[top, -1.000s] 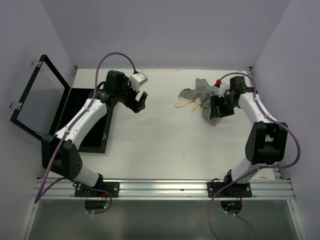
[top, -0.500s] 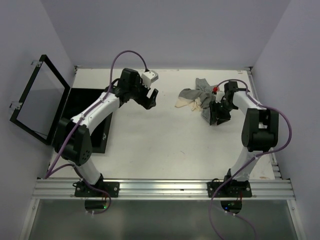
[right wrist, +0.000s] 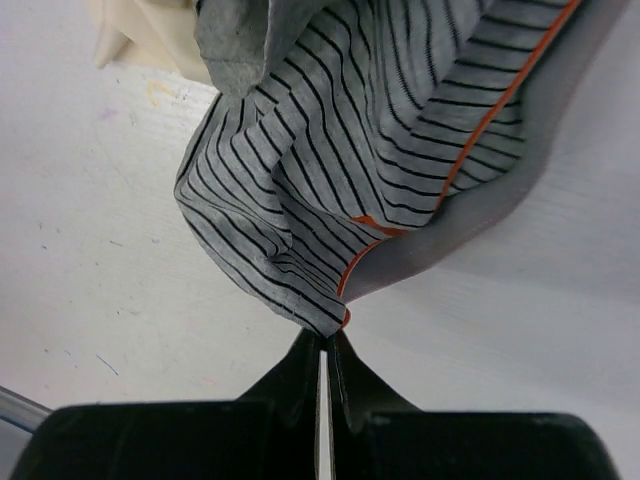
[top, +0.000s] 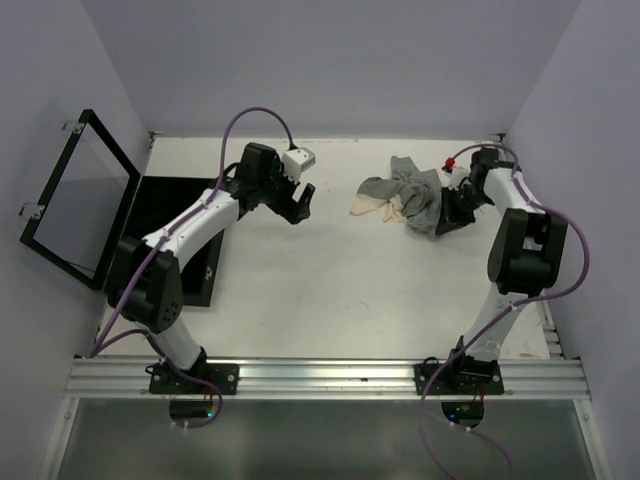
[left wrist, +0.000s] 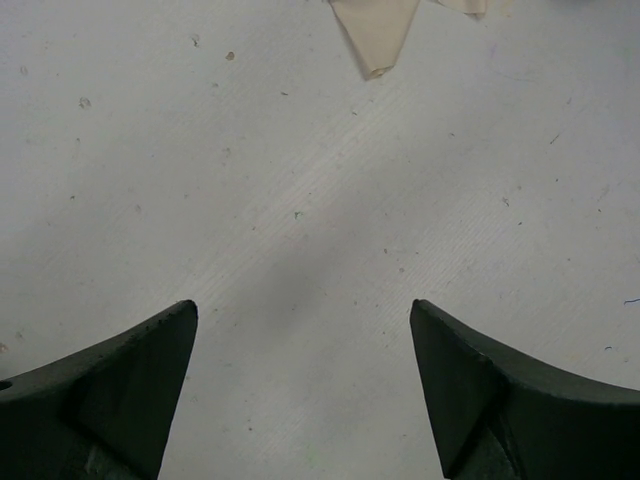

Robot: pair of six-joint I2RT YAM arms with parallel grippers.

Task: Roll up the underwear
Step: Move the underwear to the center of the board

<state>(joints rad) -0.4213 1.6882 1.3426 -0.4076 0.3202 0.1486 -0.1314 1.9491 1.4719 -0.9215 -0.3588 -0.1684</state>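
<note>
The underwear (top: 402,194) lies in a heap at the back right of the table: grey pieces with a cream one (top: 375,206) at its left. In the right wrist view the nearest piece is grey with black stripes and an orange trim (right wrist: 340,150). My right gripper (right wrist: 325,335) is shut on the lower corner of that striped piece, at the heap's right side (top: 452,212). My left gripper (top: 297,205) hangs open over bare table left of the heap, nothing between its fingers (left wrist: 303,308). A cream tip (left wrist: 378,30) shows at the top of the left wrist view.
A flat black box (top: 170,235) lies at the table's left edge, its hinged lid (top: 78,200) standing open against the left wall. Walls close in the back and both sides. White tabletop (top: 330,290) spreads between the arms.
My right gripper has gone from open to shut on the striped piece's corner and come down a little. The left arm swung right toward the middle, then held.
</note>
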